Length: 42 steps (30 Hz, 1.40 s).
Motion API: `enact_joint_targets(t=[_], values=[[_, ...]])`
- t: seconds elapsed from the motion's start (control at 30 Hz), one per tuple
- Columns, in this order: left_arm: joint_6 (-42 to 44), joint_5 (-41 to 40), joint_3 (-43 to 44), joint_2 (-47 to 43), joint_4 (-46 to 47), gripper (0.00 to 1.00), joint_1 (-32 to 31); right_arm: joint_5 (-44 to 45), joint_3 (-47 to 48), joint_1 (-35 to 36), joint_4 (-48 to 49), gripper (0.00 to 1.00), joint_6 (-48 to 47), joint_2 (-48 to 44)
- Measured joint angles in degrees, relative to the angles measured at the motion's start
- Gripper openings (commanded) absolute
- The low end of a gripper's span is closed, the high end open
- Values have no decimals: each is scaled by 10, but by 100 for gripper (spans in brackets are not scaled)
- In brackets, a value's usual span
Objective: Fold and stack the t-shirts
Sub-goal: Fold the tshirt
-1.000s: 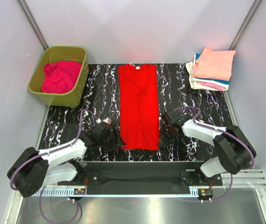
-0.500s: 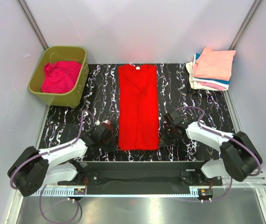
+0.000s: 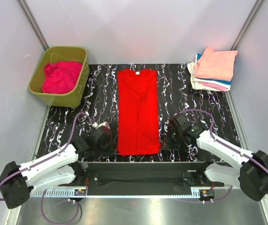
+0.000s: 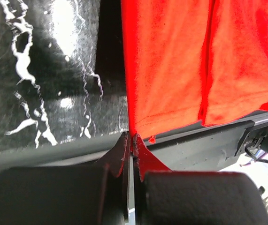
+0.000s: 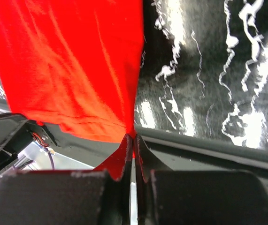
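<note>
The bright red cloth t-shirt (image 3: 137,112), narrowed to a long strip, is lying down the middle of the black white-veined tabletop (image 3: 195,96) as the left gripper (image 4: 132,140), open a second ago, is now pinching its near-left hem corner. The right gripper (image 5: 133,140) is clamping the near-right corner, and the shirt is sliding slightly toward the arms, likely readying the hem-to-collar fold.

Bright, even overhead light; the top view is sharp, the wrist views softer.
White glare patches sit on the glossy black table (image 4: 63,18) in both wrist views. The red shirt (image 4: 180,65) looks oversaturated, its folds shaded darker. The bottom of each wrist view is dark and blurred.
</note>
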Motion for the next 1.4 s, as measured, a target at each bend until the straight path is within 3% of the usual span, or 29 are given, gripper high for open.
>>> enact_joint_targets(t=[0.3,0.87,1.4], values=[[47,-51,158,75,-85,1,8,45,104,-4,-75,0,-25,12],[238,-44,409,306,-94,1,183,47,391,-136,-86,0,-173,265],[329,1,596,493,-104,1,258,35,580,-177,-99,0,-212,456]])
